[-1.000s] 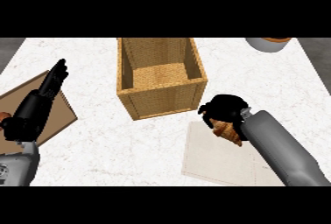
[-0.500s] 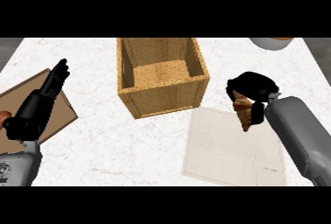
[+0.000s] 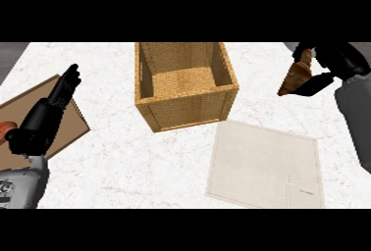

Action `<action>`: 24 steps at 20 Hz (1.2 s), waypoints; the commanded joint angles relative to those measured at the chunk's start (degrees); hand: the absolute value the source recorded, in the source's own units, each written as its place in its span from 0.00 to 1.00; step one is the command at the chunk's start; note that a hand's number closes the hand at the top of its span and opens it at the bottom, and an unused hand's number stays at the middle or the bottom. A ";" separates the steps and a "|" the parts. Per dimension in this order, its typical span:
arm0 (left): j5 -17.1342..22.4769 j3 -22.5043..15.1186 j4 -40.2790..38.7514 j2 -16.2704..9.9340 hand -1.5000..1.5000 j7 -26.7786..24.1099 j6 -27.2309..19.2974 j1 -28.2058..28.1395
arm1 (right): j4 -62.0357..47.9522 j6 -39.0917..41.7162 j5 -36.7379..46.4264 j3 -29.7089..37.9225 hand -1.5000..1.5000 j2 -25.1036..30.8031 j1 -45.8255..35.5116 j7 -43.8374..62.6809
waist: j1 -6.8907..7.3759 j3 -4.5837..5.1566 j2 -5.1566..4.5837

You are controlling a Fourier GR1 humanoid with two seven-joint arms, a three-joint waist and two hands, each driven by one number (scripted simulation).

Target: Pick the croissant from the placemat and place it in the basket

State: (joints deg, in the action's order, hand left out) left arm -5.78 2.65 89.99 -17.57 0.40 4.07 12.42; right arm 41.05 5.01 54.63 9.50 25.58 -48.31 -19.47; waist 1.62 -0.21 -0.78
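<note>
The right robot hand curls round the croissant, held right of the basket, above the placemat. Left of the basket, the left robot hand rests open. No writing is readable.

The basket stands tall-walled at the counter's middle, its open top free from above. The right hand, curled round the croissant, hangs at the basket's three o'clock, apart from its wall. Bare counter lies between them. The placemat at five o'clock lies flat.
</note>
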 commanded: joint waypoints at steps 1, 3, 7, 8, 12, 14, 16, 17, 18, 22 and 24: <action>0.18 1.00 -2.20 -0.75 0.50 -1.86 0.61 -0.21 | 0.32 2.46 -11.01 8.81 1.00 -1.92 -6.31 -3.47 | -0.45 0.13 0.38; -2.21 -0.48 -2.19 1.15 0.50 -1.36 -2.07 0.68 | -0.03 6.64 -15.58 11.73 1.00 -1.40 -9.27 -5.39 | -0.85 0.13 0.50; -0.32 0.16 0.56 0.57 0.50 -1.80 0.07 -2.89 | 2.07 11.15 -17.42 11.30 1.00 -1.58 -16.02 -1.45 | -0.61 0.23 0.91; -0.67 1.19 -1.90 -0.07 0.50 -1.77 -0.14 -0.78 | -0.30 11.46 -18.01 12.15 1.00 -0.18 -17.97 -2.08 | -0.57 0.22 0.59; -1.06 -0.32 1.16 0.96 0.50 -0.29 0.09 -2.16 | 2.66 17.11 -20.88 11.22 1.00 -2.85 -23.95 3.47 | -0.87 0.23 0.91; 0.16 1.79 -0.85 -0.11 0.50 1.74 0.36 1.05 | 5.24 21.70 -23.10 10.85 1.00 -5.83 -28.06 10.74 | -1.76 0.27 1.26; -1.63 0.95 -3.35 0.11 0.50 -2.79 0.33 -0.78 | 3.47 20.54 -23.32 10.70 1.00 -7.76 -32.18 14.78 | -1.17 0.29 0.89; -1.45 1.09 -1.90 0.37 0.50 -1.28 -0.02 -0.65 | 4.51 21.04 -22.84 9.25 1.00 -8.97 -31.86 16.56 | -1.27 0.27 0.99; -1.70 0.32 -1.34 1.16 0.50 -0.29 -0.23 -0.85 | 4.06 23.11 -24.22 10.15 1.00 -8.01 -33.91 18.11 | -1.22 0.26 0.98; -2.05 -0.17 1.95 1.71 0.50 0.46 -0.43 -2.85 | 5.54 23.77 -24.66 8.25 1.00 -11.65 -36.16 24.27 | -0.87 0.24 1.04; -1.56 1.01 -2.73 1.25 0.50 -0.04 0.12 1.12 | 6.65 24.39 -25.54 7.65 1.00 -14.07 -38.43 28.56 | -1.58 0.26 0.99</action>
State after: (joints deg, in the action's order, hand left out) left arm -6.98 3.79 88.85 -16.94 0.35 4.34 12.21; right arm 46.47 28.13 30.34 18.21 14.91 -83.23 2.59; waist 0.33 0.05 0.22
